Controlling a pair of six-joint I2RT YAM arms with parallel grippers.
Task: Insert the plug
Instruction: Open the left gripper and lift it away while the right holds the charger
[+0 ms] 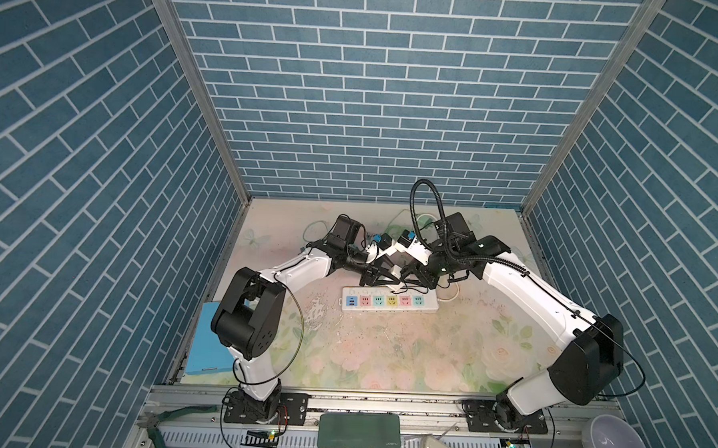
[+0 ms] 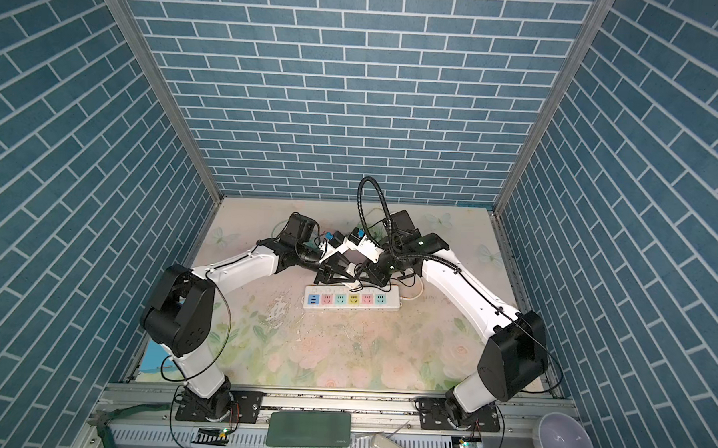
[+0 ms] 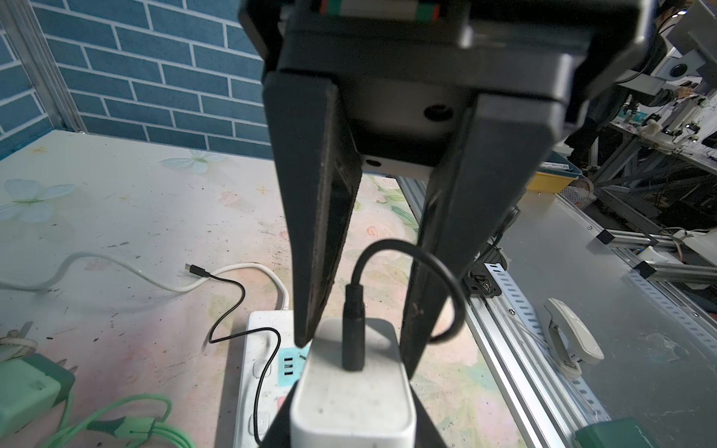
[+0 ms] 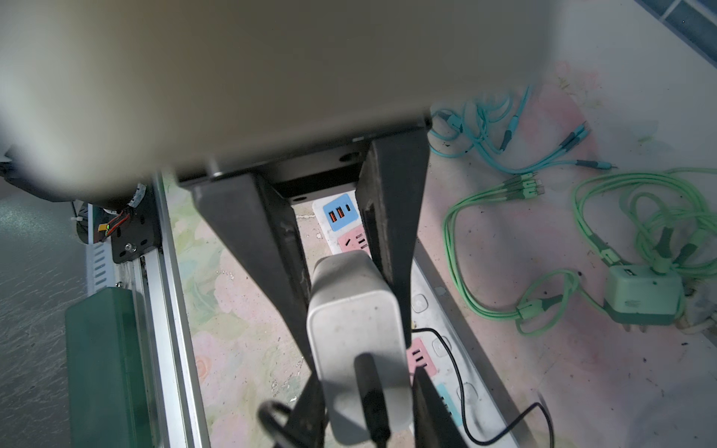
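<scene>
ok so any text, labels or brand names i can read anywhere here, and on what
No text here can be read for certain.
Small pale logo on the dark green case at the front rail: too small to read.
power strip: coloured socket faces only, no lettering visible.
white charger: plain, no print visible in either wrist view.
</scene>
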